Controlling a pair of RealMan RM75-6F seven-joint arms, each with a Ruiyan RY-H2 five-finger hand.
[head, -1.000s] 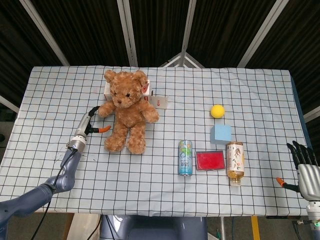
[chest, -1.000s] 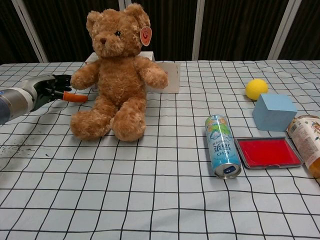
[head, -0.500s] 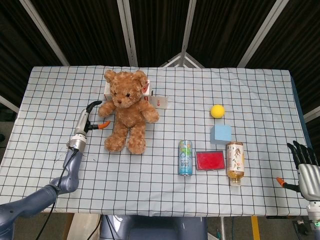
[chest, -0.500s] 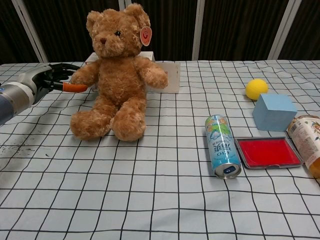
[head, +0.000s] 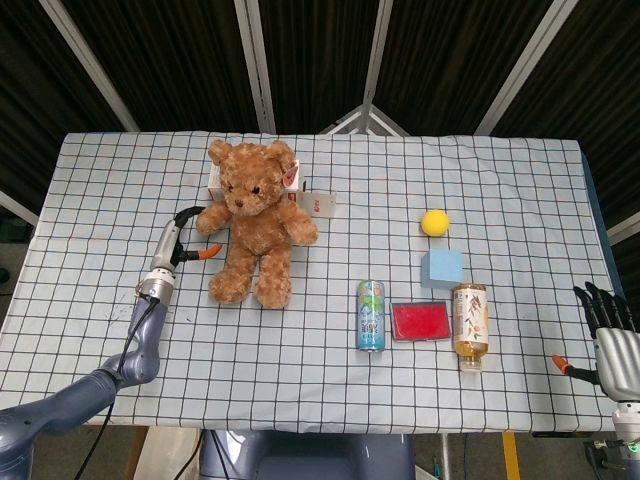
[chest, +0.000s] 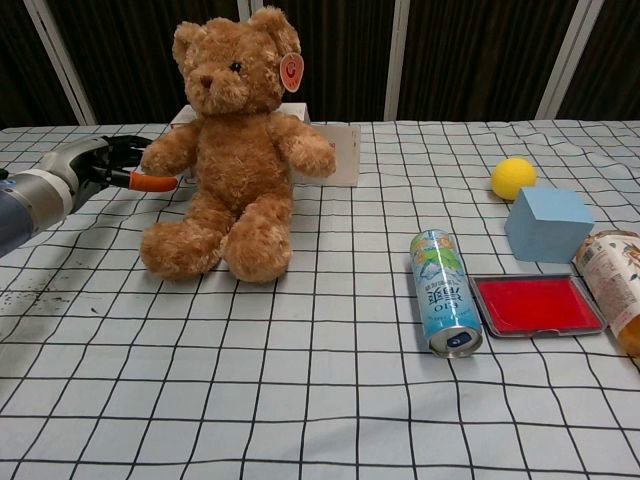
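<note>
- Two hands showing. Left hand (head: 178, 238) is hovering just beside the teddy bear (head: 254, 222), at the bear's raised arm; its fingers (chest: 128, 152) are spreading apart and curling toward that arm, gripping nothing.
- The bear is sitting upright on the bench (head: 300, 330), leaning against a white box (chest: 342, 155) behind it.
- Right hand (head: 612, 335) is hanging far from the bear, off the bench edge, fingers apart, holding nothing.
</note>
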